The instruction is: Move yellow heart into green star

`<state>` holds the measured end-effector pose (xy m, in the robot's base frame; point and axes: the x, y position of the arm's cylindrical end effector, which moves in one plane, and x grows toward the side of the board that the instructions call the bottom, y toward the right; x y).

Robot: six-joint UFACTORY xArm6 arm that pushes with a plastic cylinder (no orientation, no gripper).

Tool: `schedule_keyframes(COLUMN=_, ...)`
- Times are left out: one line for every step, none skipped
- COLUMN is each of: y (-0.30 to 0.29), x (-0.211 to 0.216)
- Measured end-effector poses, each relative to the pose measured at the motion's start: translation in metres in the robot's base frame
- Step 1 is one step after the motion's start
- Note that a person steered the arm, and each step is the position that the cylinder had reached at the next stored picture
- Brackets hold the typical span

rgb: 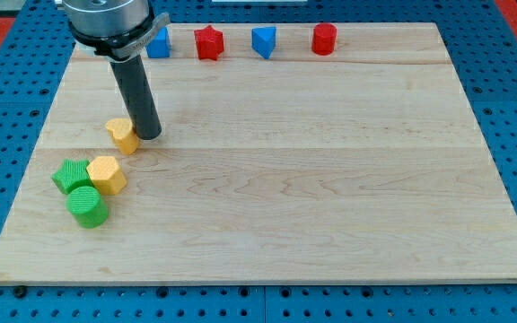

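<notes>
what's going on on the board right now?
The arm's rod is working the yellow heart: my tip sits right against the heart's right side as seen in the view. The green star lies below and to the view's left of it, apart from the heart, clustered with a yellow hexagon-like block and a green cylinder. Two blue blocks and two red blocks line the view's top edge, untouched.

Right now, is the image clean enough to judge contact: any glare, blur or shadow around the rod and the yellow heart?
Camera view: even lighting, no glare on the board; blocks sharp. My tip casts a soft shadow beside the yellow heart, so contact there is hard to confirm. The arm's top is cropped by the view's top.
</notes>
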<state>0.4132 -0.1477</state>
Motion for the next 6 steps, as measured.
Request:
schedule_keyframes(y=-0.005, x=-0.015)
schedule_keyframes(y=-0.012, x=0.006)
schedule_keyframes(y=-0.020, x=0.024)
schedule_keyframes(y=-0.025, x=0.034)
schedule_keyframes(y=-0.054, x=-0.002)
schedule_keyframes(y=-0.057, x=-0.008)
